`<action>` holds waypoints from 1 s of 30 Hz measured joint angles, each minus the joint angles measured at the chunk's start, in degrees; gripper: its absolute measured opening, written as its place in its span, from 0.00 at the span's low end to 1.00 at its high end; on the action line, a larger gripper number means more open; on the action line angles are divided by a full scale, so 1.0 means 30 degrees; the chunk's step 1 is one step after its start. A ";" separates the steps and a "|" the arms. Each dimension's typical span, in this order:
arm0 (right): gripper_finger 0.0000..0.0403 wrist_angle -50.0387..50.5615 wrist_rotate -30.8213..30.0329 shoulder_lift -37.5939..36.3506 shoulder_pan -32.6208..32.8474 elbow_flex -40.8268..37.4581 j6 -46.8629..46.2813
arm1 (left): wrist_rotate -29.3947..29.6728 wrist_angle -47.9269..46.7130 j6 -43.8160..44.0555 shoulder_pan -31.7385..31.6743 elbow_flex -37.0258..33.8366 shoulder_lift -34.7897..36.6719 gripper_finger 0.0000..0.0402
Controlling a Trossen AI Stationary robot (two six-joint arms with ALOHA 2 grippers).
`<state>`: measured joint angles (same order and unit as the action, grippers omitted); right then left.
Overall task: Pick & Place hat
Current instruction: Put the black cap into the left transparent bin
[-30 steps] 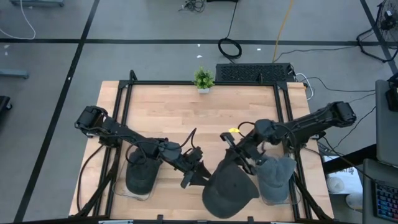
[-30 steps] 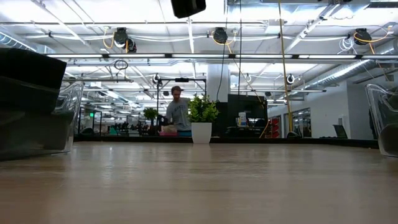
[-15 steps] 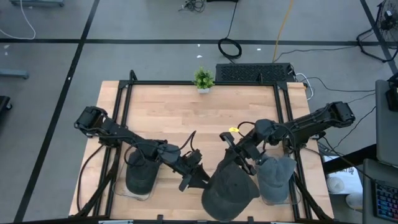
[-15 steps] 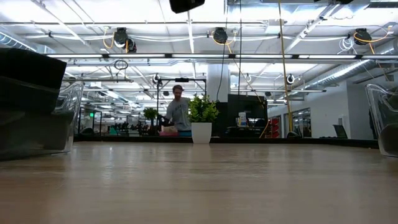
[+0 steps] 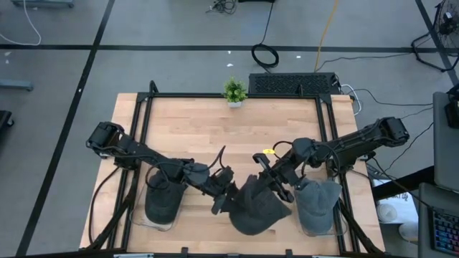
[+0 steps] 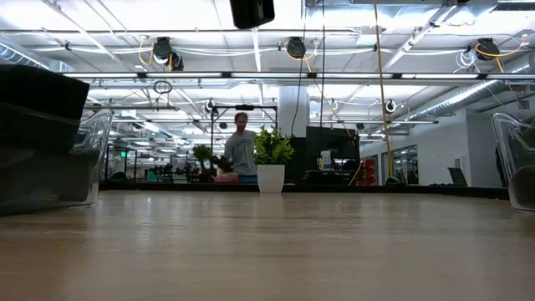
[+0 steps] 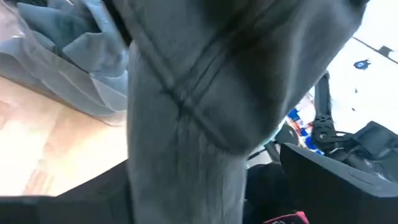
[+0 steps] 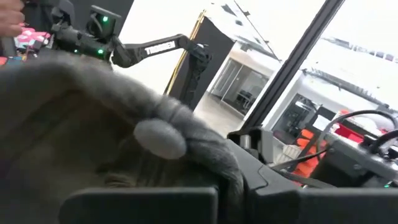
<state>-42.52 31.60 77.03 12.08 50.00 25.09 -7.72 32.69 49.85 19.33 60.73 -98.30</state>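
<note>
A dark grey hat (image 5: pixel 255 206) hangs in the air over the table's near middle; nothing of it lies on the table in the low view. My right gripper (image 5: pixel 270 181) is shut on its far right side. My left gripper (image 5: pixel 223 199) is open at the hat's left side. In the left wrist view a seamed fold of the hat (image 7: pixel 186 124) runs down between its two fingers; whether they touch it I cannot tell. The right wrist view shows the hat's crown with its top button (image 8: pixel 160 138). My right gripper holds the hat at its far right side (image 5: pixel 265 188), coming slanting down from the table's right. The gripper's own body hides the place of contact in its wrist view. The hat is lifted clear and hangs from the fingers toward the near edge.
A clear bin of dark hats (image 5: pixel 163 199) stands at the near left, a clear bin of lighter grey hats (image 5: pixel 319 204) at the near right. A small potted plant (image 5: pixel 234 91) stands at the far edge. A person (image 6: pixel 241 150) is far off in the room.
My right gripper has barely moved and still holds the hat near my left gripper. The hat, which hung clear of the left gripper, now reaches between its fingers. My left gripper has shifted slightly toward the hat.
</note>
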 joint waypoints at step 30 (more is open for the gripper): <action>0.19 0.4026 -0.5947 -0.0318 0.0019 0.0022 -0.2803 | -0.1451 -0.0875 -0.1527 0.0169 0.0006 0.0096 0.03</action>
<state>-30.44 13.76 76.08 12.14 50.06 16.68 -12.07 30.06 45.27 19.84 60.75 -98.01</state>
